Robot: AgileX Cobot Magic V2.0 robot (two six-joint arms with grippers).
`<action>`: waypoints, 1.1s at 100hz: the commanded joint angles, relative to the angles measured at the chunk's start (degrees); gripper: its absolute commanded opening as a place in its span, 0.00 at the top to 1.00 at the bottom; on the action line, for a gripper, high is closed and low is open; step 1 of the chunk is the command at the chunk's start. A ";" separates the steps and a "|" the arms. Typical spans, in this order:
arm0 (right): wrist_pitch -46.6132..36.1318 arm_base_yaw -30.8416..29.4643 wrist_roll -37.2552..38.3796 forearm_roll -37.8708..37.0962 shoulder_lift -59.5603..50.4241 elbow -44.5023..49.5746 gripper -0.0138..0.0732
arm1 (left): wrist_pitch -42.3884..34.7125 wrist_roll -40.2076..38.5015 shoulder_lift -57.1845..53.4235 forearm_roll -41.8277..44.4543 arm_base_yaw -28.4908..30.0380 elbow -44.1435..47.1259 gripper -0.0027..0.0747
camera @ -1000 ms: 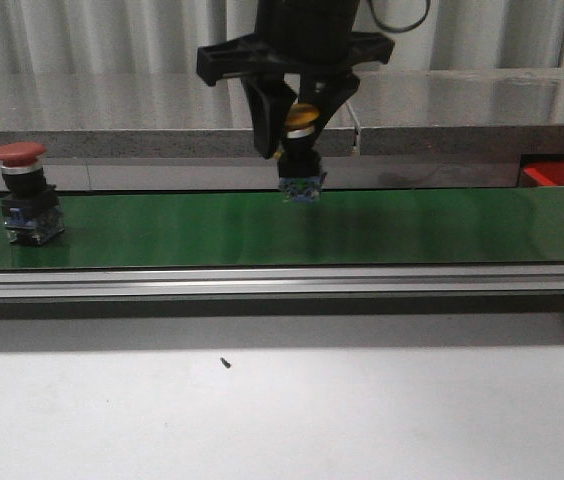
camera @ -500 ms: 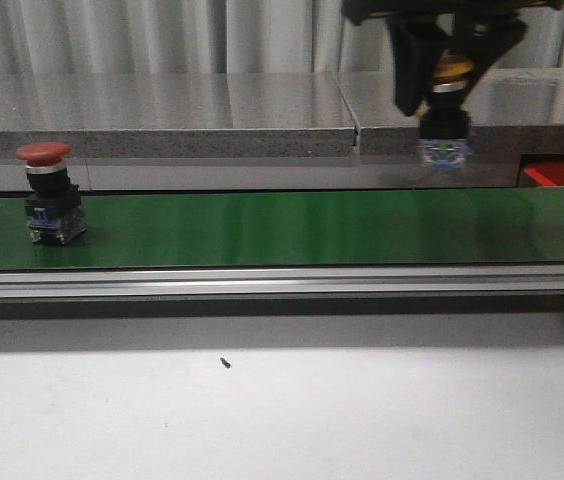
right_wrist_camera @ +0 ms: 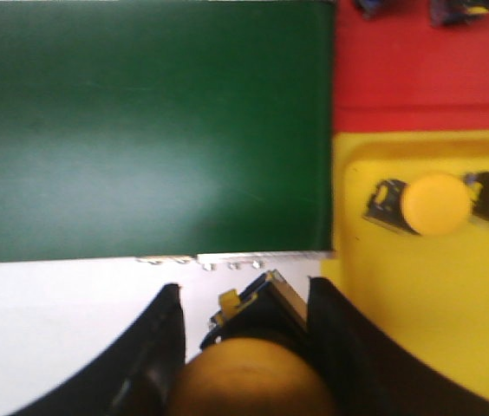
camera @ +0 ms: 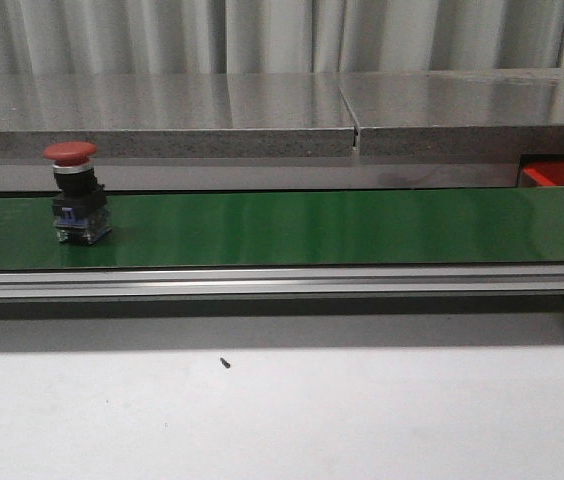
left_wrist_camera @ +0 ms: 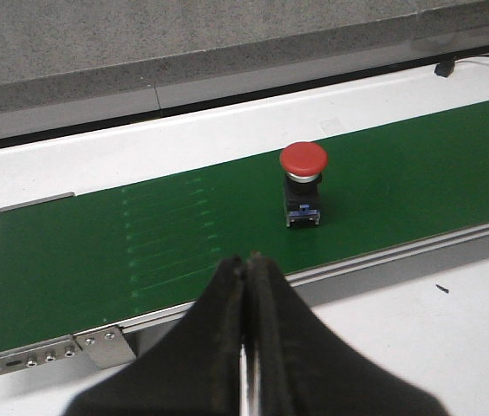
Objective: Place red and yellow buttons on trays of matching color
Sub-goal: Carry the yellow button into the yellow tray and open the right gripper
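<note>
- Here, my right gripper is clamped on a yellow button, held between my two fingers beside the yellow tray.
- That yellow tray already holds other yellow buttons; the red tray sits just beyond it.
- My left gripper is pressed together, empty.
- The red button stands upright on the green belt, well apart from my left fingers.

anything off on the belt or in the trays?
Nothing stands out. The red button stands upright on the green belt. Yellow buttons lie in the yellow tray. The right hand holds a yellow button.
</note>
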 commanded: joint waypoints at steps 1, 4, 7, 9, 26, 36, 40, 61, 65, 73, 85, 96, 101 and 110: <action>-2.06 -3.69 0.01 -1.09 -3.87 1.22 0.72 | -3.82 0.11 0.14 -0.78 -0.58 -1.52 0.99; -2.47 -4.96 0.09 -1.04 -4.33 2.42 0.72 | -3.82 0.11 0.14 -0.78 -0.58 -1.52 0.99; -3.17 -6.40 0.27 -0.96 -4.58 3.37 0.72 | -3.82 0.11 0.14 -0.78 -0.58 -1.52 0.99; -3.69 -7.23 0.46 -0.84 -4.81 4.05 0.72 | -3.82 0.11 0.14 -0.78 -0.58 -1.52 0.99; -8.12 -12.65 1.57 -0.70 -4.92 9.61 0.72 | -3.82 0.11 0.14 -0.78 -0.58 -1.52 0.99; -11.82 -15.27 1.65 -0.70 -4.92 12.67 0.72 | -3.82 0.11 0.14 -0.78 -0.58 -1.52 0.99; -13.05 -16.37 1.71 -0.63 -4.92 13.81 0.72 | -3.82 0.11 0.14 -0.78 -0.58 -1.52 0.99; -20.34 -21.21 4.71 -0.46 -3.62 18.39 0.72 | -3.82 0.11 0.14 -0.78 -0.58 -1.52 0.99; -21.50 -21.72 5.14 -0.10 -2.87 18.84 0.72 | -3.82 0.11 0.14 -0.78 -0.58 -1.52 0.99; -23.22 -22.03 5.21 0.84 -0.99 19.22 0.72 | -3.82 0.11 0.14 -0.78 -0.58 -1.52 0.99; -25.00 -22.03 5.21 1.19 1.91 19.22 0.72 | -3.82 0.11 0.14 -0.88 -0.58 -1.52 0.99; -25.92 -22.03 5.26 1.41 4.28 19.22 0.72 | -3.82 0.11 0.14 -0.88 -0.58 -1.52 0.99; -26.49 -22.03 5.26 1.80 5.26 19.22 0.72 | -3.82 0.11 0.14 -0.88 -0.58 -1.52 0.99; -27.66 -22.03 5.26 2.01 6.69 19.22 0.72 | -3.82 0.11 0.14 -0.88 -0.58 -1.52 0.99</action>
